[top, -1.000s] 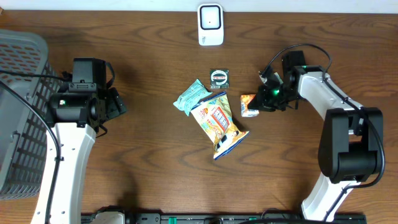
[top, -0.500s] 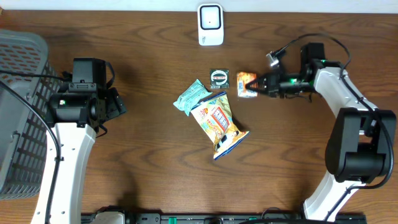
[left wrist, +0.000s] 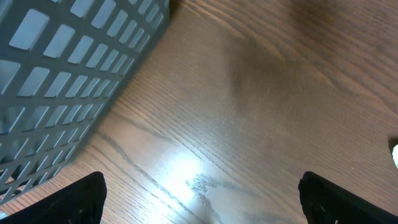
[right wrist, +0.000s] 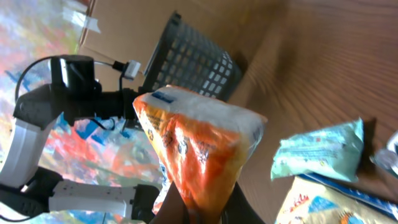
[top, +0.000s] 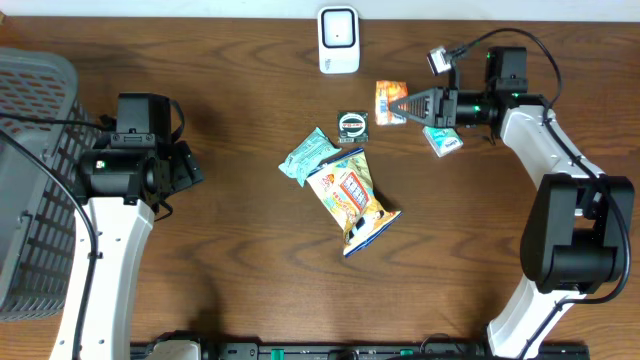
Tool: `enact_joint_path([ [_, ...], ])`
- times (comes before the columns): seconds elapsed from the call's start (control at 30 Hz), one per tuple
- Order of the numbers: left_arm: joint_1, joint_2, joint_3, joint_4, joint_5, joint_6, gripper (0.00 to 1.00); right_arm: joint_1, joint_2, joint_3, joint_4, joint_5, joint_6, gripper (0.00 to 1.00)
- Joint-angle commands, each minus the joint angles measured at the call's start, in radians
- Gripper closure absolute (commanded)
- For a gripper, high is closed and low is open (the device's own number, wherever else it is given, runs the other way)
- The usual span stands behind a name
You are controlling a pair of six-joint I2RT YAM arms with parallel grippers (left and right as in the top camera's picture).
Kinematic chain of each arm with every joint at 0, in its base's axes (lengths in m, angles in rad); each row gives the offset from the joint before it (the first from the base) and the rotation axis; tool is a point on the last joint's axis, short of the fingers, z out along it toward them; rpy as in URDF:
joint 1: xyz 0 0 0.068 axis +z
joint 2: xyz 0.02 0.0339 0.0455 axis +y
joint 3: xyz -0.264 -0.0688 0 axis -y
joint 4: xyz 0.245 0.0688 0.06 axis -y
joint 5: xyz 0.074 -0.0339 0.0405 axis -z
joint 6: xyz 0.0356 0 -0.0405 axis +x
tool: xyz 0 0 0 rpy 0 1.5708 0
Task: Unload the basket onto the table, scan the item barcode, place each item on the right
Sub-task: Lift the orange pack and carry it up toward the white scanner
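Orange packet [top: 389,102] is up off the desk [top: 250,280] at the far side, just right of the white scanner [top: 339,40], pinched at its right edge by the right end effector [top: 402,105].

Over on the left, the grey basket [top: 30,180] sits at the desk edge. The left end effector [top: 183,166] hangs beside it with its 2 fingers spread as wide as they go and nothing between them. Its wrist camera shows only bare wood and the basket wall [left wrist: 68,74].

Moving to the middle, a teal packet [top: 308,155] lies touching the top corner of the big snack bag [top: 352,198]. A black sachet [top: 353,124] lies just beyond them, below the scanner.

On to the right: the fingers are clamped tight on the orange packet. In the right wrist view it [right wrist: 199,149] fills the centre, crinkled, and I can't make out a barcode. A small pale packet [top: 441,139] lies on the desk beneath that arm.
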Motion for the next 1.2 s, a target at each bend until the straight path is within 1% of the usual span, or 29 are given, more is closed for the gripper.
enact_joint_path([
  [0.0,0.004,0.001,0.002,-0.003,-0.020,0.009,0.02,0.041,0.000,0.013,0.146,-0.040,0.223,0.99],
  [0.1,0.004,0.001,0.002,-0.003,-0.021,0.009,0.02,0.066,0.000,0.013,0.252,-0.040,0.287,0.99],
  [0.2,0.004,0.001,0.002,-0.003,-0.021,0.009,0.02,0.082,0.001,0.012,0.261,-0.012,0.289,0.99],
  [0.3,0.004,0.001,0.002,-0.003,-0.020,0.009,0.02,0.099,0.001,0.012,0.246,0.075,0.298,0.99],
  [0.4,0.004,0.001,0.002,-0.003,-0.020,0.009,0.02,0.138,0.001,0.012,0.183,0.320,0.294,0.99],
  [0.43,0.004,0.001,0.002,-0.003,-0.020,0.009,0.02,0.157,0.001,0.012,0.137,0.453,0.253,0.99],
  [0.47,0.004,0.001,0.002,-0.003,-0.020,0.009,0.02,0.170,0.001,0.012,0.097,0.542,0.218,0.98],
  [0.53,0.004,0.001,0.002,-0.003,-0.020,0.009,0.02,0.215,0.001,0.012,-0.042,0.900,0.161,0.99],
  [0.57,0.004,0.001,0.002,-0.003,-0.020,0.009,0.02,0.237,0.001,0.012,-0.092,1.057,0.142,0.99],
  [0.6,0.004,0.001,0.002,-0.003,-0.020,0.009,0.02,0.256,0.001,0.013,-0.124,1.173,0.113,0.99],
  [0.67,0.004,0.001,0.002,-0.003,-0.020,0.009,0.02,0.280,-0.003,0.031,-0.160,1.298,0.034,0.99],
  [0.7,0.004,0.001,0.002,-0.003,-0.020,0.009,0.02,0.293,-0.007,0.053,-0.187,1.387,-0.020,0.99],
  [0.77,0.004,0.001,0.002,-0.003,-0.021,0.009,0.02,0.313,-0.009,0.103,-0.228,1.559,-0.084,0.99],
  [0.8,0.004,0.000,0.002,-0.003,-0.020,0.009,0.02,0.330,-0.009,0.147,-0.243,1.703,-0.137,0.99],
  [0.87,0.004,0.001,0.002,-0.003,-0.020,0.008,0.02,0.347,-0.009,0.182,-0.217,1.820,-0.209,0.99],
  [0.93,0.004,0.001,0.002,-0.003,-0.020,0.009,0.02,0.362,-0.009,0.196,-0.129,1.852,-0.330,0.99],
  [0.97,0.004,0.001,0.002,-0.003,-0.020,0.009,0.02,0.367,-0.009,0.196,-0.084,1.840,-0.383,0.99],
  [1.0,0.004,0.001,0.002,-0.003,-0.020,0.009,0.02,0.374,-0.004,0.193,-0.002,1.793,-0.494,0.99],
  [1.03,0.004,0.001,0.002,-0.003,-0.020,0.009,0.02,0.377,0.002,0.193,0.053,1.767,-0.554,0.99],
  [1.07,0.004,0.001,0.002,-0.003,-0.020,0.009,0.02,0.378,0.003,0.193,0.084,1.766,-0.556,0.99],
  [1.1,0.004,0.001,0.002,-0.003,-0.020,0.008,0.02,0.379,0.012,0.193,0.165,1.755,-0.514,0.99],
  [1.17,0.004,0.001,0.002,-0.003,-0.020,0.009,0.02,0.379,0.014,0.193,0.218,1.713,-0.445,0.99],
])
